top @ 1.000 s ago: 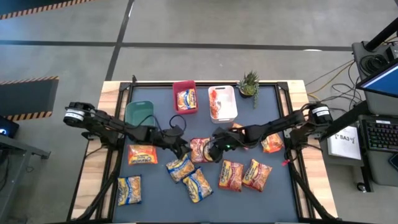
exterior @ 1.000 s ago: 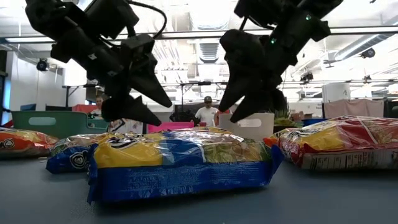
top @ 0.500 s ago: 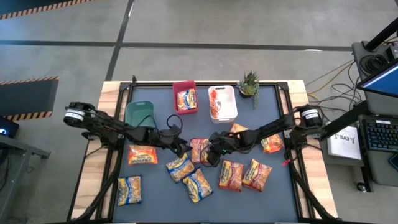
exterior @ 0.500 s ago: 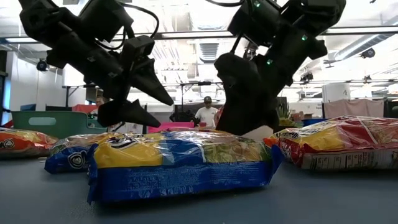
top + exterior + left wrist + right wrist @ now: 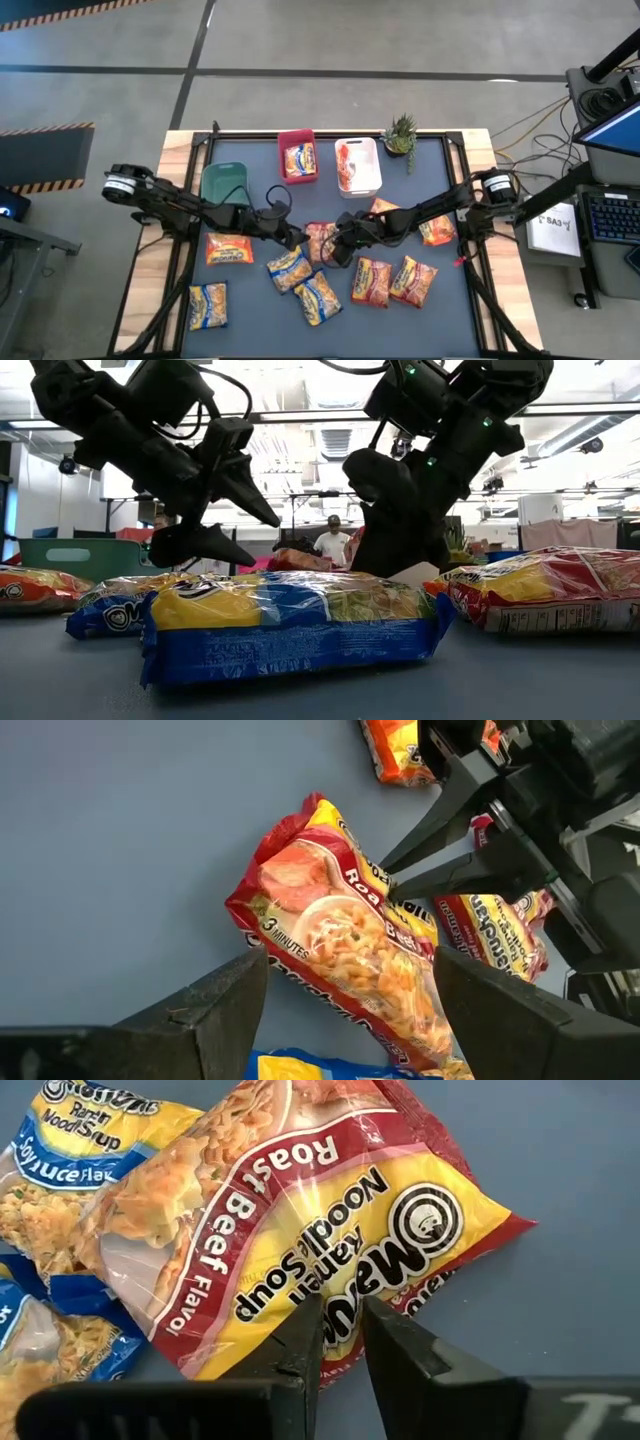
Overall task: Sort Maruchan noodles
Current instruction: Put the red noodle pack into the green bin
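A red Roast Beef noodle packet (image 5: 320,240) lies mid-table among the other Maruchan noodles. Yellow-and-blue packets (image 5: 290,268) (image 5: 318,297) (image 5: 208,305) and orange ones (image 5: 229,248) (image 5: 371,282) (image 5: 412,280) lie flat around it. My right gripper (image 5: 337,243) comes in from the right and is shut on the red packet (image 5: 300,1210). My left gripper (image 5: 350,960) hangs open just left of and above the same packet (image 5: 340,940), one finger on either side of it, apart from it in the low view (image 5: 262,538). My right gripper pinches the red packet's edge beside the Maruchan logo (image 5: 340,1315) between its two fingers (image 5: 300,1345). The fingers slant down from the table's right side. A corner of the packet (image 5: 300,558) stands raised; its other end rests by the yellow-and-blue packets.
At the back stand a green bin (image 5: 225,180), a red bin (image 5: 297,155) and a white bin (image 5: 358,165); the red and white ones each hold a packet. A small potted plant (image 5: 400,135) is at the back right. More orange packets (image 5: 437,230) lie under the right arm.
My right gripper has come down onto the red packet and shut on its edge. The packet's corner has risen into sight in the low view. My left gripper has stayed in place, open, and has rolled a little.
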`<control>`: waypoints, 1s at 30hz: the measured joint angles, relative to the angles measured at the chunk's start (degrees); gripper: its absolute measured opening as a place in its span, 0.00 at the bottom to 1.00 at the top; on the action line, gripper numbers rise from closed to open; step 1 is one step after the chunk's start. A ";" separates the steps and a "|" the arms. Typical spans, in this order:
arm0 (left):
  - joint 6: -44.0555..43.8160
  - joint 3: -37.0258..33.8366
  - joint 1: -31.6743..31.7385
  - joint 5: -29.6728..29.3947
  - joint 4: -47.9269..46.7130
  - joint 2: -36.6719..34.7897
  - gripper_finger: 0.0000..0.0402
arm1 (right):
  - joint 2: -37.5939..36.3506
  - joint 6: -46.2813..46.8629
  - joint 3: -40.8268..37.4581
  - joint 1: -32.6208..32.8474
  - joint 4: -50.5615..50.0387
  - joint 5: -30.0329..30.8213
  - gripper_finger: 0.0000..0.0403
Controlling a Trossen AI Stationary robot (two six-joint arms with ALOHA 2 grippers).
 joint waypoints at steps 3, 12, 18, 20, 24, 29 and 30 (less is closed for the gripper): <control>-0.86 -0.01 -0.27 -0.15 0.02 0.00 0.67 | 0.04 -0.07 -0.08 0.04 -0.35 0.84 0.16; -4.51 0.00 -1.48 -1.64 -0.02 0.00 0.66 | 0.13 -0.59 -0.15 0.02 -0.60 1.11 0.16; -6.14 0.01 -2.20 -3.03 -0.02 0.00 0.66 | 0.17 -0.92 -0.19 0.06 -0.63 1.78 0.16; -6.15 0.00 -2.32 -3.47 -0.02 0.00 0.66 | 0.17 -1.01 -0.22 0.11 -0.63 2.02 0.16; -6.15 0.01 -2.32 -3.85 0.04 0.02 0.66 | 0.17 -1.29 -0.22 0.11 -0.63 2.30 0.16; -6.69 0.28 -2.56 -3.14 4.66 4.38 0.66 | 0.19 -1.46 -0.26 0.09 -0.64 2.81 0.16; -6.68 0.36 -2.56 -2.67 4.89 5.17 0.66 | 0.19 -1.49 -0.29 0.09 -0.85 3.04 0.16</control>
